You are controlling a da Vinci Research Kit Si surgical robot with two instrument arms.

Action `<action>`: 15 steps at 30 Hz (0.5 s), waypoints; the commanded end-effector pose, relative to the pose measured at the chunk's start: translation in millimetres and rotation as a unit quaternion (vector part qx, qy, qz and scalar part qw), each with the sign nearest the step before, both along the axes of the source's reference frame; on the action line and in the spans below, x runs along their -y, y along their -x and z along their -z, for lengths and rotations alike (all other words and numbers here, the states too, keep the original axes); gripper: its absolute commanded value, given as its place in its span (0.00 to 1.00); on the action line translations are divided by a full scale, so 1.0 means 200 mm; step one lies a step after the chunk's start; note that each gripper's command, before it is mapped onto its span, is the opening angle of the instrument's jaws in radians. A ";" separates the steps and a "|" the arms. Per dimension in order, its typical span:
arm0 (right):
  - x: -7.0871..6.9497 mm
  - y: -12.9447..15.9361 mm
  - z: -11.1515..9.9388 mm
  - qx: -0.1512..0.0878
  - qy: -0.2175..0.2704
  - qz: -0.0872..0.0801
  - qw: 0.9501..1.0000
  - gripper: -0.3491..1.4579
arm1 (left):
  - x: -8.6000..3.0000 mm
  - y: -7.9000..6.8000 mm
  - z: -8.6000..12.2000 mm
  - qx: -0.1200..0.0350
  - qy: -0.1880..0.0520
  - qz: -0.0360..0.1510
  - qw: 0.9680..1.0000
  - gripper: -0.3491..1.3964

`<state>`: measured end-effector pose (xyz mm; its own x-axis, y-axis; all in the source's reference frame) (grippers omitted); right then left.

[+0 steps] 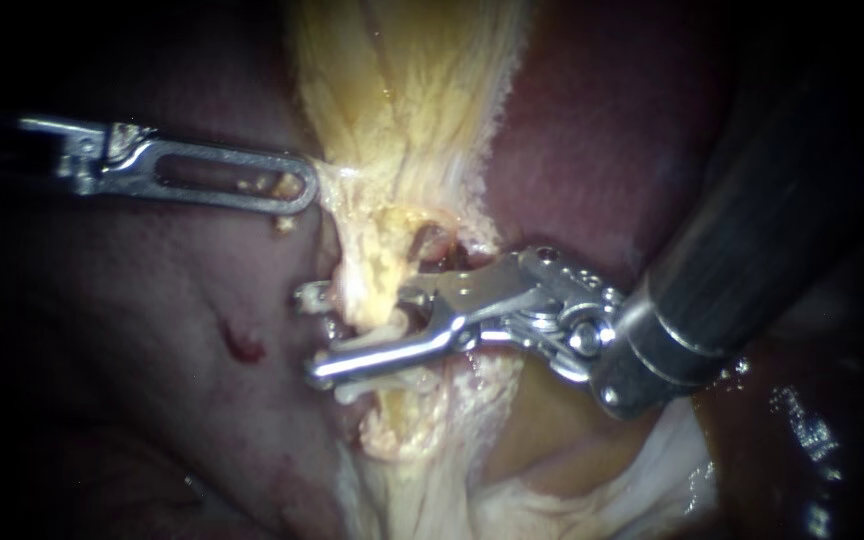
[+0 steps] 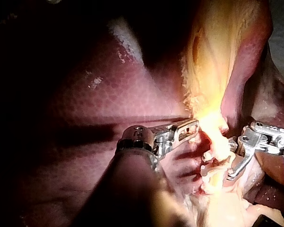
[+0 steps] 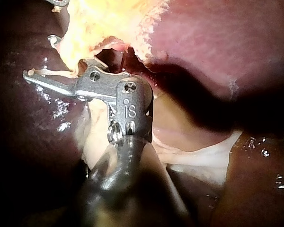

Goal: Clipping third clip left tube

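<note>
Tube (image 1: 370, 300) lies over the liver (image 1: 152, 330), running down through the yellow tissue (image 1: 402, 90) and passing between the wide claw of the right instrument (image 1: 314, 333), which straddles it without closing. The left instrument (image 1: 297, 190) has its claw clamped on the tissue's edge, drawing it sideways; too hard a pull could tear it. Closing askew might catch only part of the tube, or foul what looks like a pale clip (image 1: 392, 383) just beneath.
</note>
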<state>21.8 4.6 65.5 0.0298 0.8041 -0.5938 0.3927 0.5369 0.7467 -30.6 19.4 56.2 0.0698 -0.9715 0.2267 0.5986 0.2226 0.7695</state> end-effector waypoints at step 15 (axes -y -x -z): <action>0.000 0.001 0.000 -0.004 -0.005 -0.003 1.000 0.46 | 0.000 0.000 0.000 0.000 0.000 0.000 1.000 0.00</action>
